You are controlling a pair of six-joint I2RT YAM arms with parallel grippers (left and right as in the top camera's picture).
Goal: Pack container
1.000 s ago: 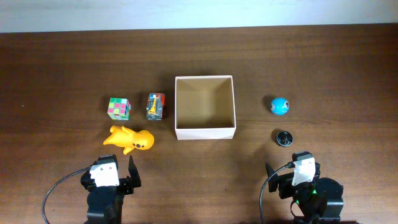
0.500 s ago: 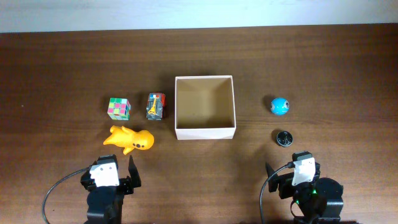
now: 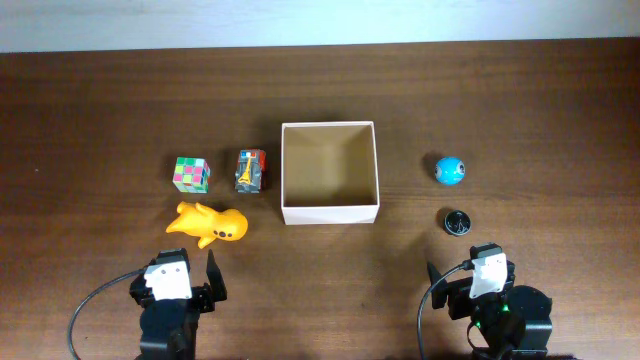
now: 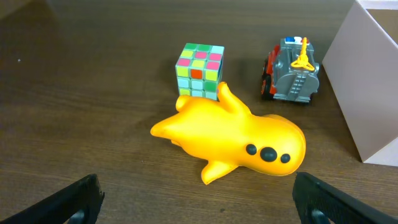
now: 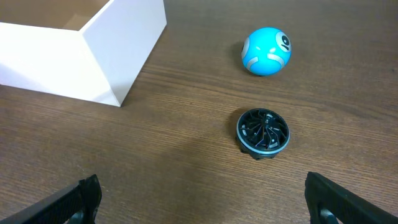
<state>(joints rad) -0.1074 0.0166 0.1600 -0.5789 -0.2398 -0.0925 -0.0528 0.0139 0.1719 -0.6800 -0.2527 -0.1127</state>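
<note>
The container (image 3: 330, 213) is a square open box with white walls and a tan inside, at the table's middle; it looks empty. Its wall also shows in the left wrist view (image 4: 367, 81) and right wrist view (image 5: 74, 56). Left of it lie a yellow toy (image 3: 210, 223) (image 4: 236, 142), a colour cube (image 3: 192, 173) (image 4: 200, 70) and a grey toy truck (image 3: 250, 170) (image 4: 292, 71). Right of it lie a blue ball (image 3: 450, 170) (image 5: 266, 51) and a black round disc (image 3: 457, 221) (image 5: 263, 132). My left gripper (image 3: 185, 272) (image 4: 199, 202) is open and empty just before the yellow toy. My right gripper (image 3: 468, 275) (image 5: 202, 202) is open and empty before the disc.
The dark wooden table (image 3: 560, 120) reaches to a pale wall strip at the back. Both arm bases and their cables sit at the front edge.
</note>
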